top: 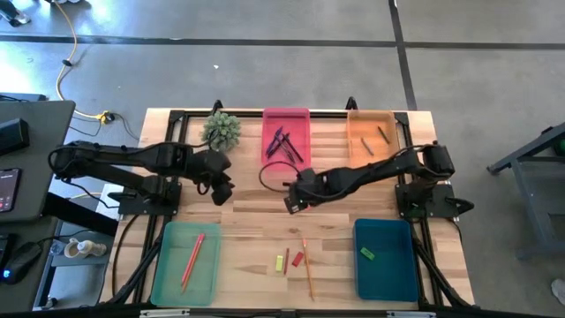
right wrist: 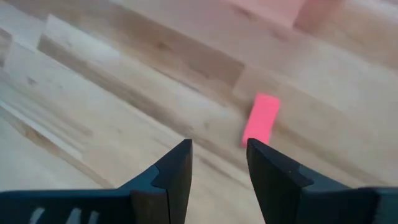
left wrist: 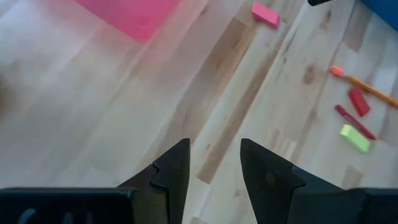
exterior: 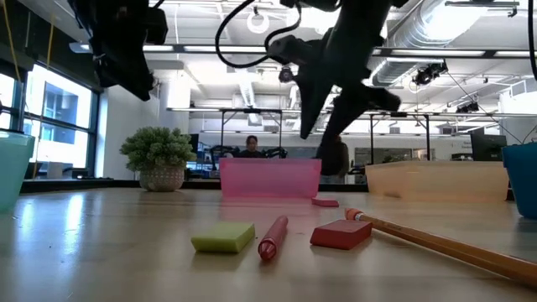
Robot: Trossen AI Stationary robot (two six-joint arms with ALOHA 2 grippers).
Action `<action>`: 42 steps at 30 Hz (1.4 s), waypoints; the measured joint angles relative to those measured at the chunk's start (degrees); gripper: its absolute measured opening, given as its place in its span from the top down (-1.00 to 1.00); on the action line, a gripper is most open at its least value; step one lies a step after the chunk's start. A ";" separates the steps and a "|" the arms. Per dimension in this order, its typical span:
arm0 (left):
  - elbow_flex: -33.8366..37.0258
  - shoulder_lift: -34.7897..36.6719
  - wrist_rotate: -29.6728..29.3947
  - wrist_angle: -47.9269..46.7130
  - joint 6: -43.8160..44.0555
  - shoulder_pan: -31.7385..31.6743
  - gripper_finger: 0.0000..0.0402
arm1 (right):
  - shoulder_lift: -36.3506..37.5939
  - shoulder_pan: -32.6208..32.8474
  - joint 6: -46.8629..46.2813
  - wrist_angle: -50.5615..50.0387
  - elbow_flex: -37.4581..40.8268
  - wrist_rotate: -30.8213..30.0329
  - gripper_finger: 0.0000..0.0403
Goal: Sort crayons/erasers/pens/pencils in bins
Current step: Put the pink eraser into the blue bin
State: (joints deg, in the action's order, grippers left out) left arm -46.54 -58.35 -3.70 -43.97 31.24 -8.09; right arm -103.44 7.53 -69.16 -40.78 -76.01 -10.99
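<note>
Hovering above the desk's middle, the right gripper [top: 291, 205] has its fingers narrowly apart w/ nothing between them; a pink eraser [right wrist: 260, 119], a small smooth block, lies on the wood just ahead of it. The left gripper [top: 222, 191] hangs nearby, left of center, fingers also a little apart & empty.

Pink bin [top: 287, 132] at the far edge holds dark pens [top: 284, 146], tangled, hard to count. Orange bin [top: 372, 134] beside it has crayons [top: 383, 134], too small to tell apart. Green bin [top: 186, 261] at the near left corner holds a pencil [top: 192, 259]; blue bin [top: 386, 258] near right holds a green eraser [top: 366, 254].

Loose near the front edge: yellow-green eraser [exterior: 223, 237], red eraser [exterior: 341, 233], a red stick [exterior: 273, 236], long orange pencil [exterior: 445, 243], cut off in the low view
</note>
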 joint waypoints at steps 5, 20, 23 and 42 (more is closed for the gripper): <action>0.00 0.00 -0.09 -0.08 6.09 2.64 0.36 | -0.40 1.39 -4.71 -2.66 0.00 -3.43 0.28; 0.00 0.02 -1.35 -3.42 13.32 9.18 0.36 | -0.50 -2.28 2.67 -5.22 0.00 -3.98 0.17; 0.00 0.02 -2.46 -3.41 14.81 10.06 0.36 | -0.86 -3.03 1.96 -4.90 0.00 -3.53 0.06; 0.00 0.04 -4.95 -2.94 11.61 10.99 0.36 | -9.12 -3.80 -5.45 0.17 0.00 4.24 0.04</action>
State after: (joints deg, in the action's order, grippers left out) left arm -46.54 -58.30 -8.65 -46.90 42.85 2.90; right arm -112.56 3.73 -74.61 -40.60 -76.01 -6.74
